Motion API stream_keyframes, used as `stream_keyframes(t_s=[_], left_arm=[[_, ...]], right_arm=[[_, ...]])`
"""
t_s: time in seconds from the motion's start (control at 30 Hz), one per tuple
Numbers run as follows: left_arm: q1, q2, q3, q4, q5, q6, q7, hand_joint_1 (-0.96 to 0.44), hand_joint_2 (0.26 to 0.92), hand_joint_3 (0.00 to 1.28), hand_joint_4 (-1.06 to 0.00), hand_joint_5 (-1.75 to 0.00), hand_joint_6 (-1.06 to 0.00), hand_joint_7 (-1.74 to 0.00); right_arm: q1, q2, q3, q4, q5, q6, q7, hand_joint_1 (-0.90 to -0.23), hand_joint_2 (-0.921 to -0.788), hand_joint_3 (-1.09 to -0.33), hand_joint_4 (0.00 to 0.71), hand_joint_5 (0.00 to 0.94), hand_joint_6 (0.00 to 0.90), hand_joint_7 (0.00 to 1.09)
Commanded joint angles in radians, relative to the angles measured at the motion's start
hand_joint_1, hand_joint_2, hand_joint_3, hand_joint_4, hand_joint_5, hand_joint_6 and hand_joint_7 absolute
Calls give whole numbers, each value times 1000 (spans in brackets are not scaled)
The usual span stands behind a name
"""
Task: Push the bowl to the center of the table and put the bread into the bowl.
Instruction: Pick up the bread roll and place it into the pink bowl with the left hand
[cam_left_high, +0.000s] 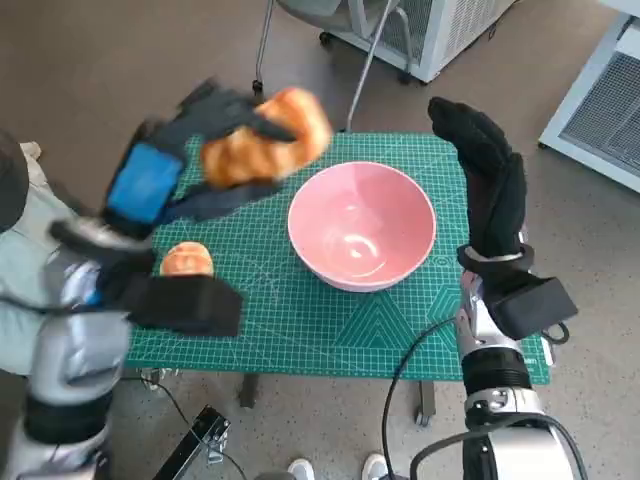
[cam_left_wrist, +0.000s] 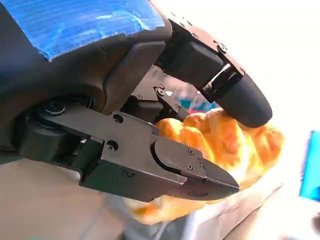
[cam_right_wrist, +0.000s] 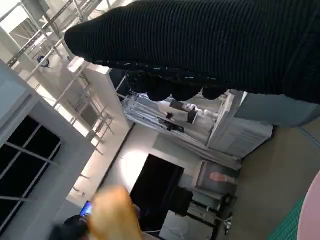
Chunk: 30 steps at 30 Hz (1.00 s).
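Golden bread (cam_left_high: 265, 138) sits in the left robot hand (cam_left_high: 190, 150), up in the air, to the left of the pink bowl (cam_left_high: 362, 224). Black fingers (cam_left_wrist: 170, 165) pinch it from both sides. It looks soft and light, so a hard squeeze could crush it. Holding it gently around the fat middle seems best. The bowl sits near the middle of the green bench (cam_left_high: 300, 320). The right robot hand (cam_left_high: 490, 180) holds nothing, fingers together and slightly curled, just right of the bowl. Another small bun (cam_left_high: 186, 260) lies on the bench.
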Motion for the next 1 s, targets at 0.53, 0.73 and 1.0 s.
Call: stream_keyframes(t_s=[0.53, 0.73, 1.0], left_arm=[[-234, -181, -273, 601, 138, -99, 125, 0, 920, 94, -629, -1208, -621, -1201], [-283, -221, -301, 758, 119, -116, 114, 0, 916, 102, -617, -1290, -637, -1119], [-333, -194, -343, 798, 66, -76, -248, -79, 909, 105, -351, -454, -418, -616]], right_arm=[[56, -11, -8, -36, 18, 33, 14, -445, -906, -667, 424, 0, 118, 847], [72, -14, -10, -68, 36, 55, 23, -447, -906, -664, 422, 0, 119, 846], [89, -21, -15, -95, 13, 57, -6, -442, -903, -664, 425, 2, 122, 841]])
